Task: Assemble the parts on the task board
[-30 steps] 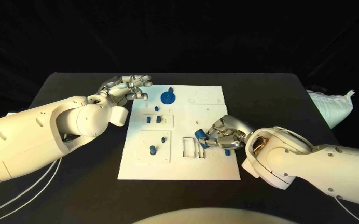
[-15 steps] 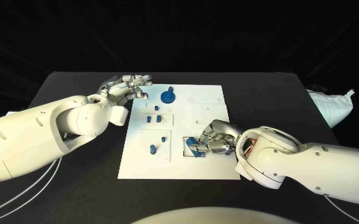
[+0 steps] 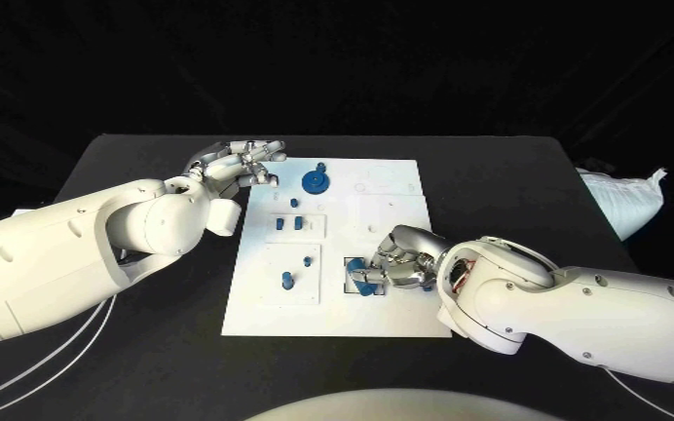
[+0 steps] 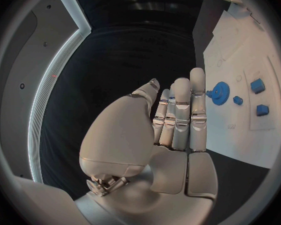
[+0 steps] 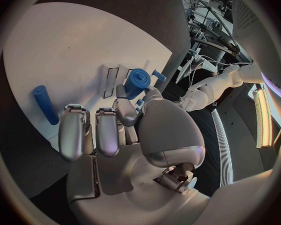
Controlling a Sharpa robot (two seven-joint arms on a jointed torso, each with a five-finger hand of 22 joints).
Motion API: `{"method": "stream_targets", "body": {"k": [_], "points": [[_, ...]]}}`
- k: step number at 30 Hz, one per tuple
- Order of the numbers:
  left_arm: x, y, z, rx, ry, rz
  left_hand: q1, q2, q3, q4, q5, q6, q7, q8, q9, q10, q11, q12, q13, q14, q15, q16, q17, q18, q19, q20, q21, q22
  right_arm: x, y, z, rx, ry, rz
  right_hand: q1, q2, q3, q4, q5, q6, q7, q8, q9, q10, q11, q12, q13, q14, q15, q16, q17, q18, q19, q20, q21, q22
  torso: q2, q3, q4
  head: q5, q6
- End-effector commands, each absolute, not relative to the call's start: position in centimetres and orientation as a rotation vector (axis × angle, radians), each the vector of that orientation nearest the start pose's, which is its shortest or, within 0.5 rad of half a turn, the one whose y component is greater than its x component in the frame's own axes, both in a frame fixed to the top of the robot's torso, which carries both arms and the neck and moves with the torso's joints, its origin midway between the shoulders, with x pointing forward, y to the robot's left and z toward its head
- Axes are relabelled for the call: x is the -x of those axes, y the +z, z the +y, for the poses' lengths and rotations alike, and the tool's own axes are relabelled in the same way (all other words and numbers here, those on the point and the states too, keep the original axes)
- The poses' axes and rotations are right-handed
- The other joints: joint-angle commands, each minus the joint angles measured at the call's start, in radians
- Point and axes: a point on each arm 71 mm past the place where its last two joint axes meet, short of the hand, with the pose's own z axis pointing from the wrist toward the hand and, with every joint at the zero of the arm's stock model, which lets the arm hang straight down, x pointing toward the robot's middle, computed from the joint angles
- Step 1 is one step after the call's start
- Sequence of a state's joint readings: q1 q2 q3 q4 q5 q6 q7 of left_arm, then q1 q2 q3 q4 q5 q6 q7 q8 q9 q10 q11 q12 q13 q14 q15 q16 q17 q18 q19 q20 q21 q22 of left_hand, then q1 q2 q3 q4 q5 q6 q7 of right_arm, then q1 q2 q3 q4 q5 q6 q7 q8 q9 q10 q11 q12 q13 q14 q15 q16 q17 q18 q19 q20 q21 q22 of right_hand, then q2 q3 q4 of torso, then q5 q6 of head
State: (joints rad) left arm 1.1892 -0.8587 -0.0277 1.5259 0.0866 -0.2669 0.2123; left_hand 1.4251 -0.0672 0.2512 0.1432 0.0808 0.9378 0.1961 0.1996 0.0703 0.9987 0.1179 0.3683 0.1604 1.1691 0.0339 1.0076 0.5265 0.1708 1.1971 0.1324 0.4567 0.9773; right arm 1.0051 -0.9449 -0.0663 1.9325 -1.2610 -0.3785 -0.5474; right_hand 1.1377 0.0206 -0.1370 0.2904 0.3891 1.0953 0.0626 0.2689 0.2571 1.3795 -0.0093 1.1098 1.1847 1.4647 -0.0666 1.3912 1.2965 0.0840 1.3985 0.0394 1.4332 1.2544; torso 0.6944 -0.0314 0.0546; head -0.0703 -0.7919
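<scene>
The white task board lies in the middle of the table. My right hand pinches a short blue cylinder part and holds it right over the narrow slots in the board's near middle; the right wrist view shows that part between thumb and finger beside the slots. A blue peg lies loose on the board nearby. My left hand hovers off the board's far left corner, fingers straight, holding nothing. A blue gear sits near it.
Small blue pieces stand in the left recesses, with two more nearer me. The left wrist view shows the gear and small pieces. A white bag lies at the table's right edge.
My right hand has carried the blue part slightly leftward and nearer to me, from just beside the slots to right over them. The left hand has stayed put.
</scene>
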Motion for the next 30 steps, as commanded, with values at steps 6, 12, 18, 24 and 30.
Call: {"method": "stream_targets", "body": {"k": [6,12,18,24,30], "points": [[-48.70,-19.21,21.29,1.303,-1.515,1.577,0.008,0.004,0.000,-0.004,0.004,-0.007,0.001,0.005,-0.002,-0.008,0.003,0.005,0.000,-0.008,0.004,-0.004,-0.002,0.010,-0.003,0.004,-0.006,-0.002,-36.03,-24.53,-16.12,-0.225,0.617,2.039,-0.121,-0.008,-0.086,0.003,-0.191,-0.003,0.006,-0.010,0.023,0.008,0.002,-0.016,0.000,0.059,-0.007,0.000,-0.006,-0.015,0.000,-0.002,0.002,-0.004,-0.001,0.0008,-0.0015,0.003,-0.001],[-48.72,-19.18,21.30,1.301,-1.519,1.573,0.007,0.004,-0.001,-0.004,0.004,-0.008,0.001,0.005,-0.002,-0.009,0.004,0.006,0.000,-0.009,0.004,-0.004,-0.002,0.010,-0.003,0.004,-0.007,-0.003,-36.00,-24.30,-16.05,-0.205,0.637,2.014,-0.104,-0.053,-0.084,0.000,-0.208,-0.014,0.009,-0.010,0.038,-0.007,0.006,-0.036,-0.009,0.053,-0.004,-0.017,-0.029,-0.009,-0.017,0.001,-0.013,-0.033,-0.001,0.0011,-0.0007,0.006,0.001],[-48.71,-19.17,21.28,1.299,-1.522,1.573,0.007,0.004,-0.001,-0.004,0.004,-0.008,0.001,0.005,-0.002,-0.009,0.004,0.006,0.000,-0.009,0.004,-0.004,-0.002,0.010,-0.003,0.004,-0.007,-0.003,-35.87,-24.13,-15.86,-0.176,0.670,2.004,0.016,-0.051,-0.056,-0.029,-0.175,-0.021,0.009,-0.003,0.060,-0.009,0.005,-0.034,-0.001,0.054,-0.004,-0.020,-0.030,-0.008,-0.017,0.001,-0.017,-0.035,-0.001,0.0008,-0.0008,0.007,0.001],[-48.71,-19.17,21.31,1.299,-1.522,1.574,0.007,0.004,-0.001,-0.003,0.004,-0.008,0.001,0.006,-0.002,-0.009,0.003,0.006,0.000,-0.009,0.004,-0.004,-0.002,0.010,-0.003,0.004,-0.007,-0.003,-35.78,-24.07,-15.63,-0.152,0.681,2.003,0.148,-0.026,-0.025,-0.098,-0.191,-0.018,0.006,0.007,0.079,-0.005,0.001,-0.029,0.008,0.056,-0.008,-0.017,-0.023,-0.010,-0.013,-0.001,-0.014,-0.028,-0.001,0.0000,-0.0002,0.006,0.000],[-48.69,-19.18,21.29,1.299,-1.524,1.578,0.007,0.004,-0.001,-0.003,0.004,-0.008,0.001,0.006,-0.002,-0.009,0.003,0.006,0.000,-0.009,0.004,-0.004,-0.002,0.010,-0.003,0.004,-0.007,-0.003,-35.96,-24.15,-15.69,-0.150,0.643,1.993,0.217,-0.004,-0.001,-0.144,-0.213,-0.006,-0.002,0.021,0.094,0.009,-0.006,-0.004,0.029,0.058,-0.013,-0.012,-0.015,-0.012,-0.005,-0.006,-0.009,-0.016,-0.001,-0.0004,0.0007,0.004,-0.002]]}}
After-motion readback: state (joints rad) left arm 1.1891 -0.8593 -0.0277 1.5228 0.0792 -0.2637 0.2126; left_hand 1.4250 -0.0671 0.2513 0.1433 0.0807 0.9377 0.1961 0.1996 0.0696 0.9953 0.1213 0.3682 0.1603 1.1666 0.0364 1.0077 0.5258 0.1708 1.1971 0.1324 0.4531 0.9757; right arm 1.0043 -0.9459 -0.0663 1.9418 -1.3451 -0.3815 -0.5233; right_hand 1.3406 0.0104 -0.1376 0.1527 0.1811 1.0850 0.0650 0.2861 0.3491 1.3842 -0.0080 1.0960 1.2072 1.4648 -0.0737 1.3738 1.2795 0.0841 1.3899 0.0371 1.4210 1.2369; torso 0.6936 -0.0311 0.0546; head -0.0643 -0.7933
